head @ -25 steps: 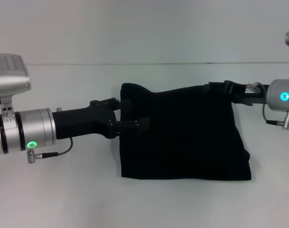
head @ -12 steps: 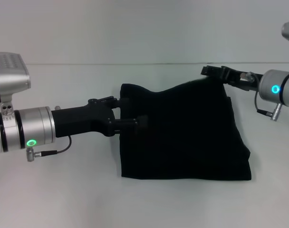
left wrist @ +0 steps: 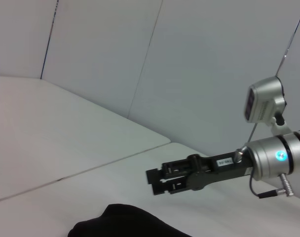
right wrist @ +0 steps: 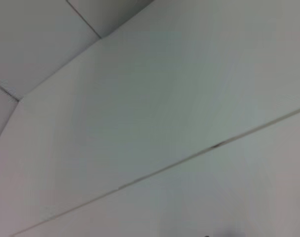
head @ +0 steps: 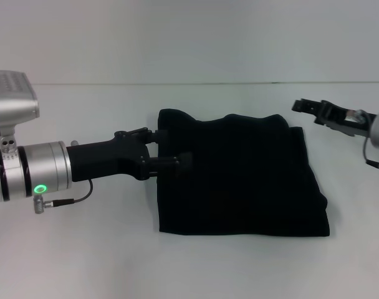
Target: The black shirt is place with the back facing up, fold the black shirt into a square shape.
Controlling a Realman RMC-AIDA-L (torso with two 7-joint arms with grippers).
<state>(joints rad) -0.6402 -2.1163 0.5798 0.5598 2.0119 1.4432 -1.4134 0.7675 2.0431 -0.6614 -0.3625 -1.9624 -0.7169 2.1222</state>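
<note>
Black shirt [head: 239, 174] lying flat at mid-table, already reduced to a compact, roughly rectangular pad, somewhat wider toward the near edge of the table [head: 83, 261]; far-left corner humped up, far edge slightly wavy, right side showing a stepped layer. Left gripper [head: 171, 148] reaching in low from the table's left side, jaws standing apart over the shirt's left edge, dark tips merging with dark cloth; no fabric is pinched between them. Right gripper [head: 303, 105] hanging clear of the cloth, just beyond the far-right corner of the shirt, jaws mostly open and holding nothing, as confirmed in the left wrist view [left wrist: 155, 180], where only a corner of the shirt shows. Step in hand judged to be the last squaring of the fold, the task being nearly complete. To do it well: press or smooth the humped far-left corner down toward the table rather than dragging it, since soft fabric slides and drags its lower layers along; keep any grip on the top layer only; lift straight up on letting go, so that no fold springs open; bring left and right edges parallel and the far edge straight; keep the right gripper off the cloth unless needed to pin the opposite side.
</note>
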